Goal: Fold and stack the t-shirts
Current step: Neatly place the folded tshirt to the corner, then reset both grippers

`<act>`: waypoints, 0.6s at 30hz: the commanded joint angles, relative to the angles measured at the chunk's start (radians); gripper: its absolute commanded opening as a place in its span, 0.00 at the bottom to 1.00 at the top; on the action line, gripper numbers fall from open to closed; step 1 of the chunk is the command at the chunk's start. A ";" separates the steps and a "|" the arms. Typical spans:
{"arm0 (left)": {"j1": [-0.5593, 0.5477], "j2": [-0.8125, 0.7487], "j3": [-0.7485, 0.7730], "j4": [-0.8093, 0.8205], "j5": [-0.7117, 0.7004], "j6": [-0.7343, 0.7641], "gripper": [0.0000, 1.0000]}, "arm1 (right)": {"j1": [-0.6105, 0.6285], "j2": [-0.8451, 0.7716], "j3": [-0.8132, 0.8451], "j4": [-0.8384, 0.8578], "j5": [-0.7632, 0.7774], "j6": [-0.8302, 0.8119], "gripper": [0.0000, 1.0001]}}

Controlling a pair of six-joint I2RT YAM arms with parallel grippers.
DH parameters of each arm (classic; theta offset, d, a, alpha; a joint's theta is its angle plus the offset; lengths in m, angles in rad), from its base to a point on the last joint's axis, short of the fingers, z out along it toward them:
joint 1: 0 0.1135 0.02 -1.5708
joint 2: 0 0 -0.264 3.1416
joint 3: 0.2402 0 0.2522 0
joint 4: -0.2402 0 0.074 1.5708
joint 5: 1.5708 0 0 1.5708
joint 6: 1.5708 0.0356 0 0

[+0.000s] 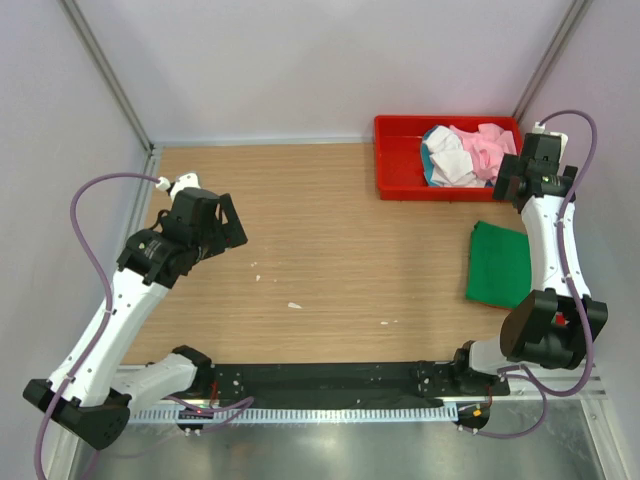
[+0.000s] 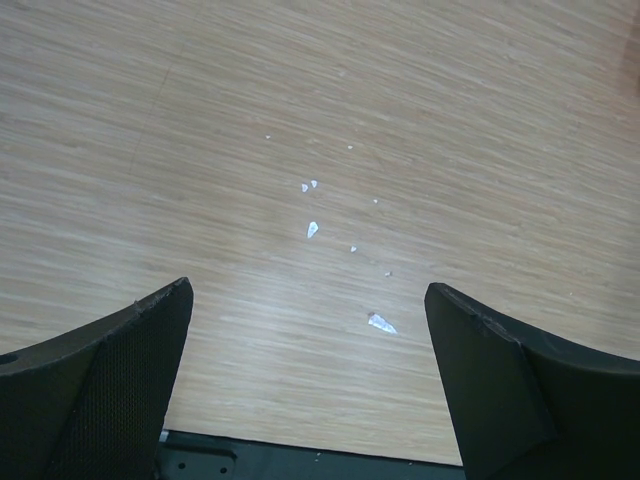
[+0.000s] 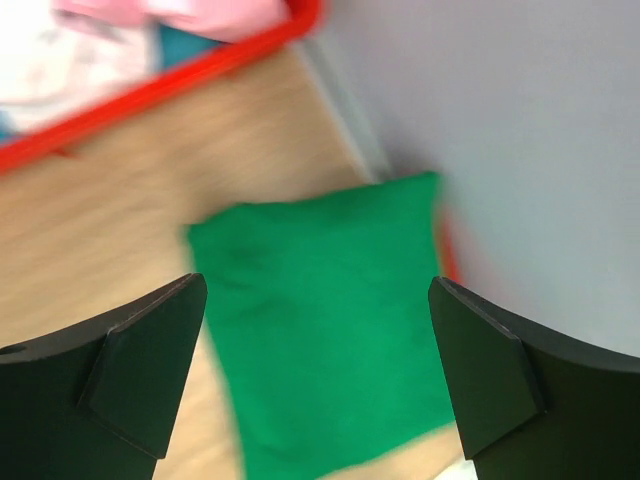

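A folded bright green t-shirt (image 1: 497,264) lies flat at the table's right edge; it also shows, blurred, in the right wrist view (image 3: 330,340). A thin red strip (image 3: 447,252) peeks out along its right side. Crumpled pale pink (image 1: 490,150), white (image 1: 452,160) and teal (image 1: 427,165) t-shirts lie in the red tray (image 1: 398,160). My right gripper (image 1: 508,186) is open and empty, held above the table between tray and green shirt (image 3: 315,290). My left gripper (image 1: 230,226) is open and empty above bare wood at the left (image 2: 308,290).
Small white flecks (image 1: 293,305) lie on the wooden table, also in the left wrist view (image 2: 381,323). Pale walls with metal posts close in left, back and right. A black rail (image 1: 330,380) runs along the near edge.
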 commanded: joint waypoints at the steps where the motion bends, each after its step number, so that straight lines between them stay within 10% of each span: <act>1: 0.021 -0.001 0.007 0.082 0.039 -0.002 1.00 | 0.010 -0.083 -0.024 0.105 -0.332 0.226 1.00; 18: 0.423 0.186 0.208 0.362 0.448 0.114 1.00 | 0.146 -0.221 0.008 0.358 -0.747 0.417 1.00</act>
